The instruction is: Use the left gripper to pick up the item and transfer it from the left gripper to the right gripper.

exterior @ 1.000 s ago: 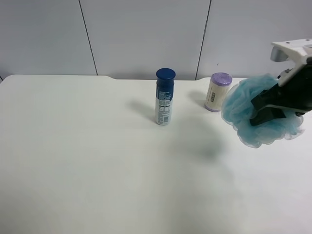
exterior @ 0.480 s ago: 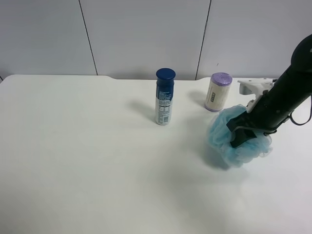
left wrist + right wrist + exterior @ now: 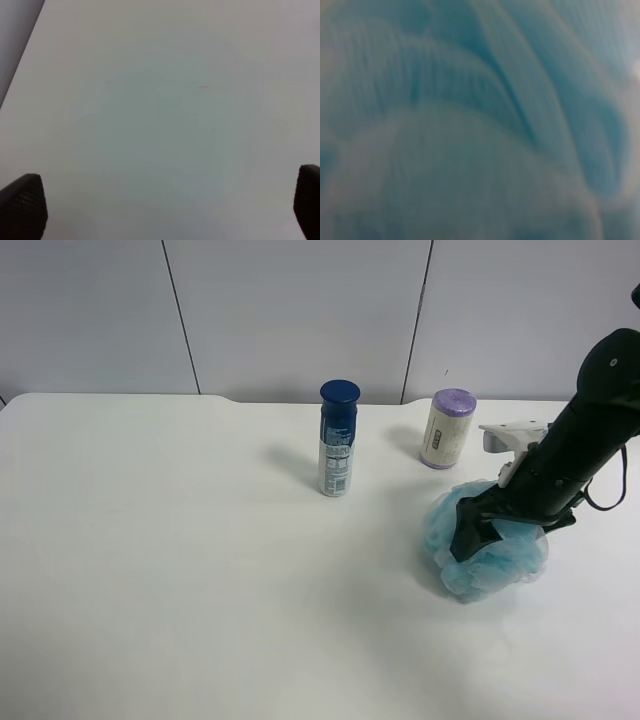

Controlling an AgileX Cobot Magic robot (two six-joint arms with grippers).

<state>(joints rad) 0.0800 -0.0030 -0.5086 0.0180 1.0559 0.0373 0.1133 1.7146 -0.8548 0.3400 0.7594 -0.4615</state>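
The item, a fluffy light-blue mesh pouf (image 3: 500, 558), rests on the white table (image 3: 150, 560) at the exterior high view's right. The right gripper (image 3: 472, 537), on the arm with the white bracket (image 3: 510, 430), reaches down from the right and its black fingers are opening in the pouf's top. The right wrist view is filled with blurred blue mesh (image 3: 470, 125), and its fingers are hidden there. The left gripper (image 3: 162, 210) is open and empty over bare table, with only its two black fingertips (image 3: 22, 205) showing. It is out of the exterior high view.
A spray bottle with a dark-blue cap (image 3: 337, 440) stands upright mid-table. A cream canister with a purple lid (image 3: 446, 428) stands just behind the pouf. The table's back edge meets a grey wall.
The right gripper has come down and leftward with the pouf, from held in the air at the far right to resting on the table in front of the canister.
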